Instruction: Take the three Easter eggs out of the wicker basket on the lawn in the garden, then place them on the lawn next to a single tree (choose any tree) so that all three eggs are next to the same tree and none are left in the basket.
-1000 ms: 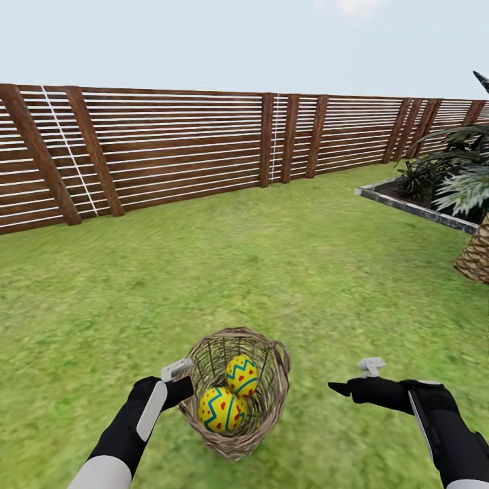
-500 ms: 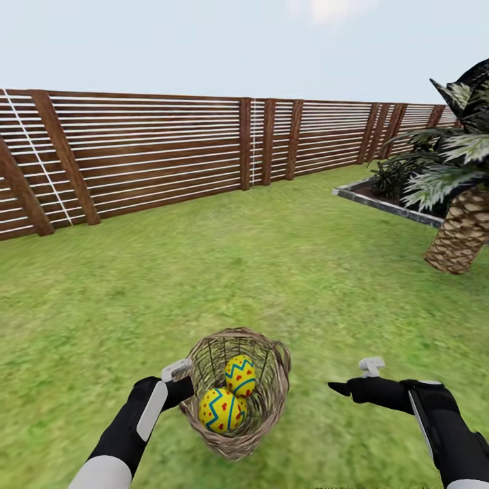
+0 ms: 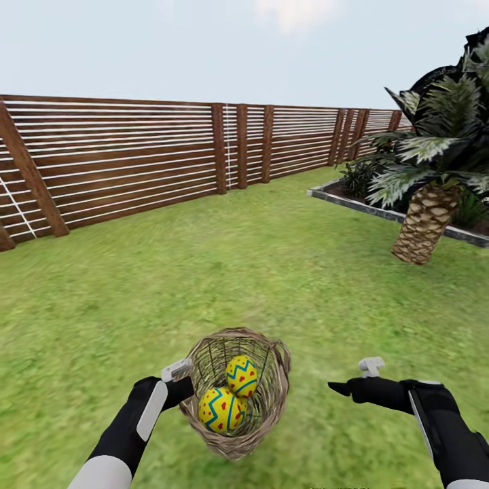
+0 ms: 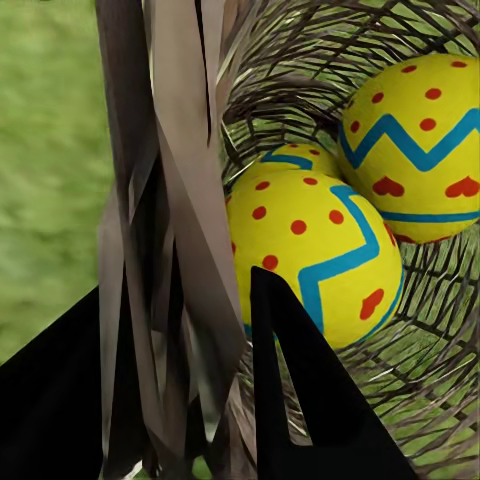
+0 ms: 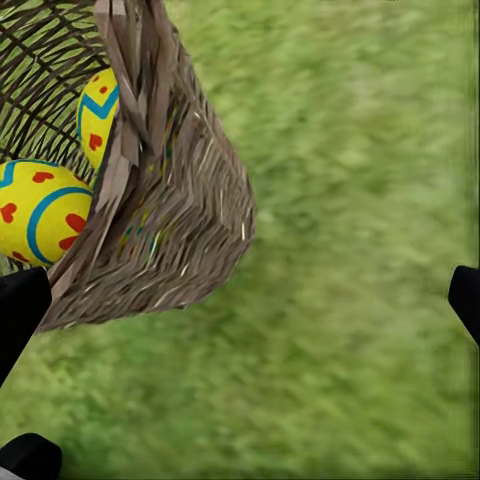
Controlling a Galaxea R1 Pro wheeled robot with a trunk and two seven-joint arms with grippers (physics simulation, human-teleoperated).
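Observation:
The brown wicker basket [image 3: 238,394] hangs tilted above the lawn [image 3: 204,272], my left gripper [image 3: 182,380] shut on its rim. In the left wrist view the black fingers [image 4: 300,410] pinch the woven wall [image 4: 170,230], with three yellow Easter eggs inside: a big one [image 4: 310,255], one beside it [image 4: 420,145], and one half hidden behind [image 4: 290,158]. The head view shows two eggs [image 3: 242,375] [image 3: 222,409]. To the right of the basket, my right gripper [image 3: 352,377] is open and empty. The tree is in view.
A brown slat fence [image 3: 136,156] runs across the far side of the grass. At the right stands a short palm with a scaly trunk [image 3: 424,227], in front of a planting bed with grey edging [image 3: 353,204]. Open grass lies ahead.
The whole view has swung right: fence and palm slid left in the picture and the palm came further in. Both arms and the basket keep their places relative to me.

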